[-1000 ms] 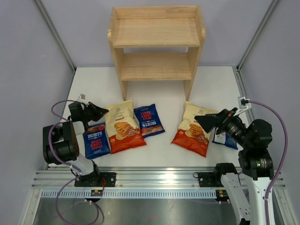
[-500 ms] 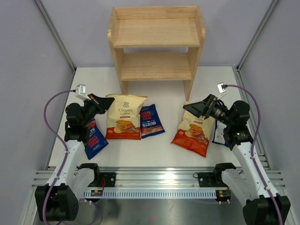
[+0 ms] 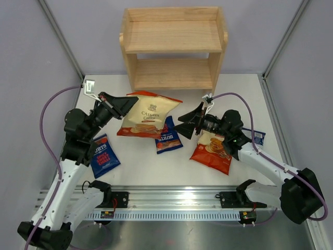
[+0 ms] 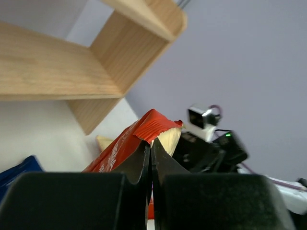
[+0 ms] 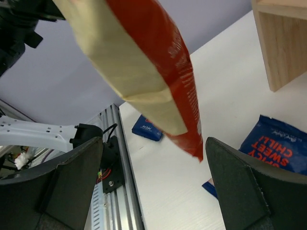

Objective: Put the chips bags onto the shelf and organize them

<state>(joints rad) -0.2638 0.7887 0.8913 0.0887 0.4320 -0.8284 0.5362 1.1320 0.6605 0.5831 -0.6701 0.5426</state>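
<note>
My left gripper (image 3: pixel 134 102) is shut on the edge of a cream-and-red Cassava Chips bag (image 3: pixel 150 113) and holds it off the table in front of the shelf (image 3: pixel 174 36). In the left wrist view the jaws pinch the bag's red seam (image 4: pixel 144 136). My right gripper (image 3: pixel 186 121) is open and empty beside that bag's right end; the bag (image 5: pixel 144 62) hangs above its spread fingers (image 5: pixel 72 182). The second Cassava bag (image 3: pixel 210 151) lies under the right arm. Burts bags lie at the left (image 3: pixel 104 154), centre (image 3: pixel 167 136) and right (image 3: pixel 258 136), the last mostly hidden.
The wooden shelf's two tiers hold nothing; its lower tier (image 4: pixel 48 72) and left leg are near the lifted bag. An aluminium rail (image 3: pixel 166 200) runs along the table's near edge. Grey walls close in both sides.
My left gripper has lifted the Cassava bag off the table and carried it right and toward the shelf. My right arm has swung left from the right side to the bag's end.
</note>
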